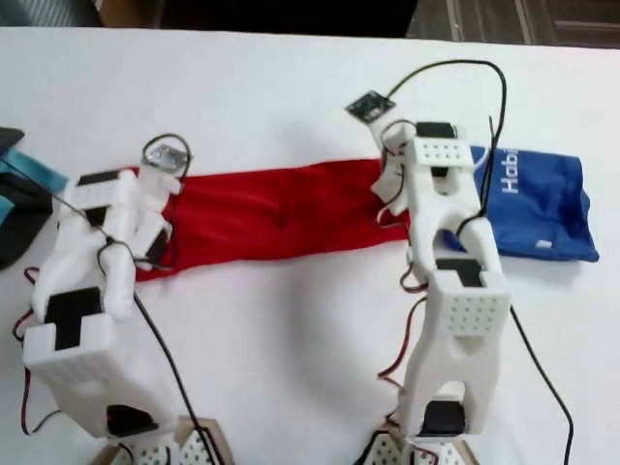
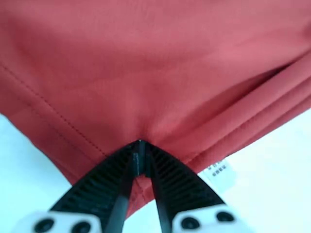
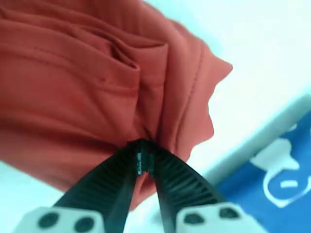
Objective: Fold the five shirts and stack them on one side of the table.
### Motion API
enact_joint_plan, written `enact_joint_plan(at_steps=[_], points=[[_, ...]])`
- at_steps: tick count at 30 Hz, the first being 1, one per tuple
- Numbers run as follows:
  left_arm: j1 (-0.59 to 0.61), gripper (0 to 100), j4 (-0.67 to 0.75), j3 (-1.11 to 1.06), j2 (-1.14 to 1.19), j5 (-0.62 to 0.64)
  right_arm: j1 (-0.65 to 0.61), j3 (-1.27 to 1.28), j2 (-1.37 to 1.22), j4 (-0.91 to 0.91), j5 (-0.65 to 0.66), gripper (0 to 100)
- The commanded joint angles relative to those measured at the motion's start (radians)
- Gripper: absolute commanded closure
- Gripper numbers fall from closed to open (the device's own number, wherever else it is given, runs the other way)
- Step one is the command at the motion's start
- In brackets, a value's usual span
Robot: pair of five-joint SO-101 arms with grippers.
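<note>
The white counter (image 1: 291, 329) spreads wide under me, and past its far edge lies a strip of dark floor (image 1: 242, 12). My two arms stand side by side at the near edge. The left arm (image 1: 87, 291) leans to one end of the cloth and the right arm (image 1: 455, 281) to the other. Between them the red shirt (image 1: 281, 218) lies across the middle of the counter as a long narrow band, with lengthwise folds in it. My left jaws are pressed together on its hem end, pinching several layers. My right jaws are pressed together on the bunched opposite end. Just past my right arm the blue shirt (image 1: 533, 199) lies folded at the right side of the counter, near the red one's end with a sliver of bare counter between them. I take it for the start of the stack. At the far left edge a dark and teal garment (image 1: 19, 194) lies in a heap, not yet folded. A small white label (image 2: 221, 170) pokes out of the red layers beside my left jaws.

I judge the red shirt is midway through folding: the band is made, the crosswise fold is not. The next move calls for carrying one end over to meet the other with both pinches firm, then setting the packet on the blue one. The risk I see is a loose layer slipping out.
</note>
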State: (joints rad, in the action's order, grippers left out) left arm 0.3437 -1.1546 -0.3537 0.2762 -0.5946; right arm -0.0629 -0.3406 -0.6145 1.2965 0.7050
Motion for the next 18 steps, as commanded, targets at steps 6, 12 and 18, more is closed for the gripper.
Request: enact_joint_plan(at_steps=[6,12,18], points=[[-0.018,97,-0.031,0.019,-0.009,0.017,-0.084,-0.120,0.294,0.213,0.000,97.5],[-0.058,97,-0.250,0.239,-0.009,0.129,-0.151,-0.114,0.381,0.305,-0.002,88.2],[0.049,83,-0.382,0.492,-0.002,0.133,-0.148,-0.114,0.383,0.332,-0.002,81.2]])
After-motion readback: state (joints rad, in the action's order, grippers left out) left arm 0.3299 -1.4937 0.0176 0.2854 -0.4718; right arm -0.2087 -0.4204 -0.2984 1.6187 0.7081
